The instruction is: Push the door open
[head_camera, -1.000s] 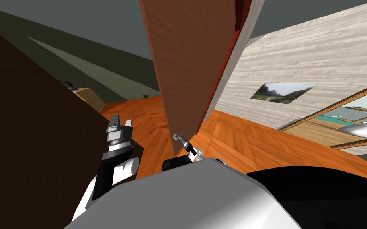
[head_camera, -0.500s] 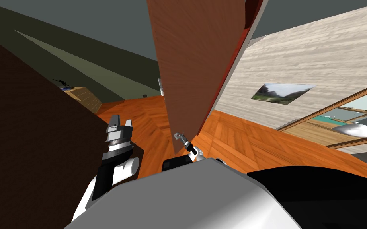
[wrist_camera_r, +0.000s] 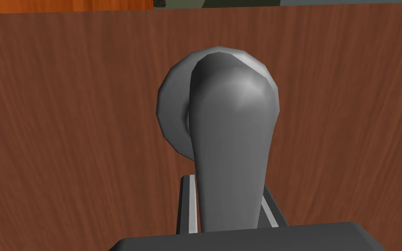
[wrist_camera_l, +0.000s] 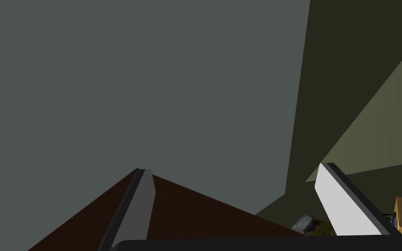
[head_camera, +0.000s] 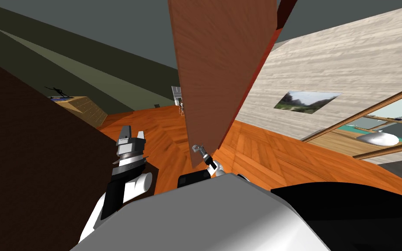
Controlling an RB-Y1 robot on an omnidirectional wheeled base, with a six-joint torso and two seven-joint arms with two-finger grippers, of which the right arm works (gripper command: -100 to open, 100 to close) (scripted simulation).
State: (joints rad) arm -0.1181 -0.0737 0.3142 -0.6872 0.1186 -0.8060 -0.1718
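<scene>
**Door ajar, right gripper on the handle**

At far left a dark brown wall [head_camera: 30,165] runs close along my side. Past it stands a light wooden chest [head_camera: 84,109] with a small dark figure [head_camera: 58,90] on top. The left gripper [head_camera: 133,132] is raised beside that wall, its fingers spread wide and holding nothing.

In the middle rises the door [head_camera: 222,78], a tall brown wood-grain slab. It stands partly swung, with its free edge toward me and orange floor [head_camera: 274,152] showing on both sides. The grey lever handle [wrist_camera_r: 233,144] sits low on that edge on a round plate. The right gripper [wrist_camera_r: 226,187] pinches the lever from both sides, a finger pressed to each flank.

The slab looks rigid and fairly heavy, so it should swing on its hinges rather than flex. The lever looks smooth and rounded, so it may slip under a sideways load. I judge the handle the best place to hold, being far from the hinges, with the push going straight into the panel.

The floor is flat wood planking. To the right are a pale wall [head_camera: 326,61], a landscape picture [head_camera: 307,101] and a wood-framed opening [head_camera: 370,126].
</scene>
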